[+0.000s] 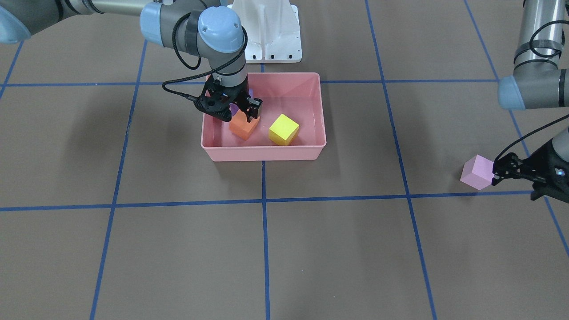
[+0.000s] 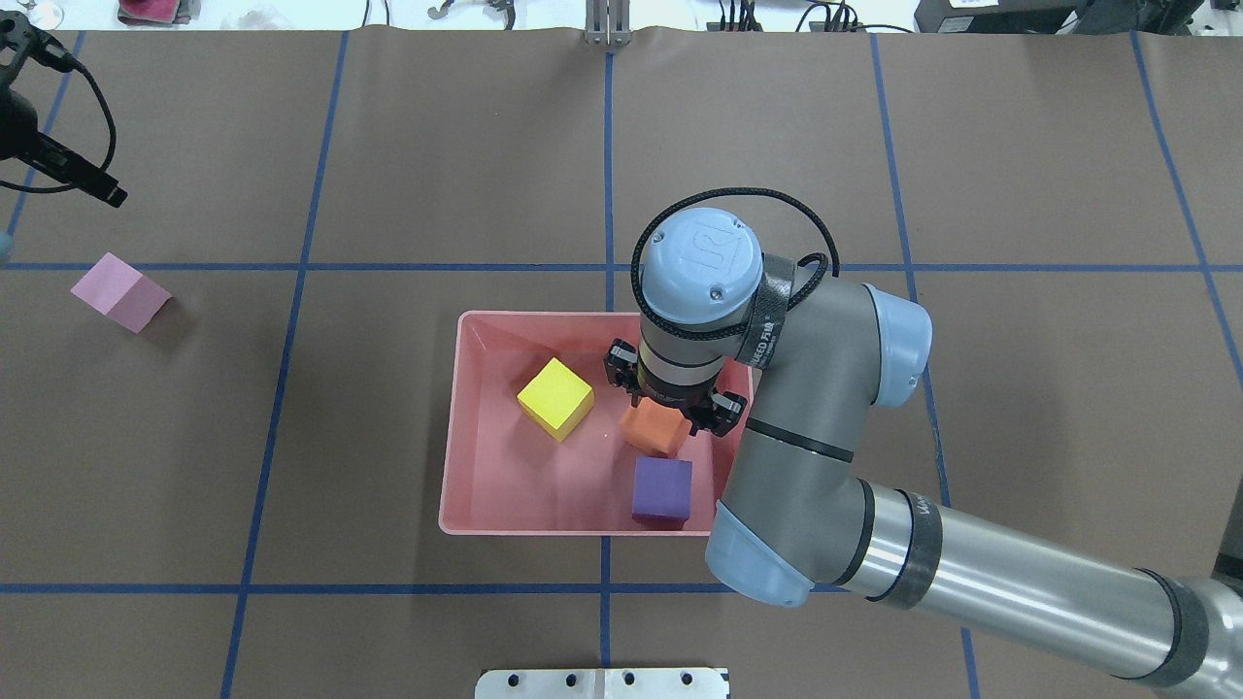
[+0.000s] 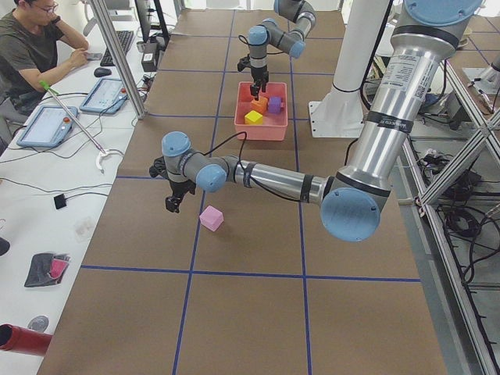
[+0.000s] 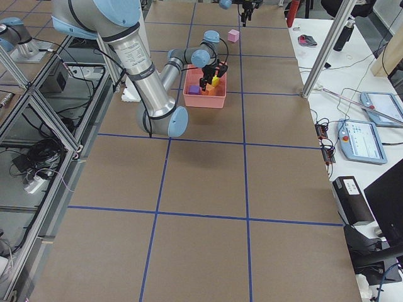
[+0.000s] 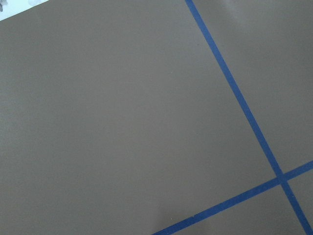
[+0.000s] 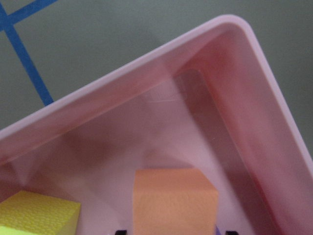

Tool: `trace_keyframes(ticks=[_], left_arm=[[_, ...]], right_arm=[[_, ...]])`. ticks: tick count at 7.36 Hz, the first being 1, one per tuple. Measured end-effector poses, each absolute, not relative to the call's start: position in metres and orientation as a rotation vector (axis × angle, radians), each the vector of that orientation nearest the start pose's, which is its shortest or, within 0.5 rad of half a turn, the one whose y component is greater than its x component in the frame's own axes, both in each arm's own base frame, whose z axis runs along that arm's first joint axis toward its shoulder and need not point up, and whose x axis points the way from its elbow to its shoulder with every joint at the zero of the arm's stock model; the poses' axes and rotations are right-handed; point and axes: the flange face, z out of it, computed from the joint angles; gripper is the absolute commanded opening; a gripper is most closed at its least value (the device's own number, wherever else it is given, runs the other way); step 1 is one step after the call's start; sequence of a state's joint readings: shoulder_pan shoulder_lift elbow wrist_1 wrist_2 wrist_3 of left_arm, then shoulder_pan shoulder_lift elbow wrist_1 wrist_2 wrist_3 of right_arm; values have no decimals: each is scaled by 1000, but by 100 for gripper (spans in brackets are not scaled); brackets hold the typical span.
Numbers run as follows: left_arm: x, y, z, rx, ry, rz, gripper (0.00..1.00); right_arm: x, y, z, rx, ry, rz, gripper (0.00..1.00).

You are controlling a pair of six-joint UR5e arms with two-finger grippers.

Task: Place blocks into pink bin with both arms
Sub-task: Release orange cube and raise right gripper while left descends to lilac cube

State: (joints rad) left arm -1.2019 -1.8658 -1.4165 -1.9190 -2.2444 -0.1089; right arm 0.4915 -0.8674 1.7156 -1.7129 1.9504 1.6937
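The pink bin (image 1: pixel 266 153) stands mid-table and holds the yellow block (image 1: pixel 283 129), the orange block (image 1: pixel 244 126) and the purple block (image 2: pixel 662 490). My right gripper (image 1: pixel 242 116) is down inside the bin. It is open, with one finger on each side of the orange block (image 6: pixel 173 200) and a small gap at each side. The light pink block (image 1: pixel 476 172) lies on the table far out on my left. My left gripper (image 1: pixel 494 172) hovers beside it, apart from it, and looks open and empty. The left wrist view shows only bare table.
The white base pedestal (image 1: pixel 266 31) stands just behind the bin. Blue tape lines cross the brown table cover. An operator (image 3: pixel 35 47) sits at a side desk with tablets, past the table's far edge.
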Motion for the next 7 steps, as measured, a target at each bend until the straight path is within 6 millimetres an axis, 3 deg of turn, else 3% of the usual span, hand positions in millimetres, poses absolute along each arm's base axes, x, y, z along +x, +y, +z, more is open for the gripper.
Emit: trace_keyframes(ticks=[2, 4, 5, 7], left_arm=[[170, -602, 559, 253, 777, 415, 99], [206, -586, 557, 212, 797, 422, 99], [225, -579, 551, 200, 805, 426, 99], [237, -570, 555, 194, 802, 443, 99]], right_arm=[[-503, -436, 191, -209, -798, 478, 100], [-463, -467, 206, -191, -808, 468, 100], [-453, -474, 213, -184, -804, 465, 100], [-441, -482, 224, -175, -794, 470, 100]])
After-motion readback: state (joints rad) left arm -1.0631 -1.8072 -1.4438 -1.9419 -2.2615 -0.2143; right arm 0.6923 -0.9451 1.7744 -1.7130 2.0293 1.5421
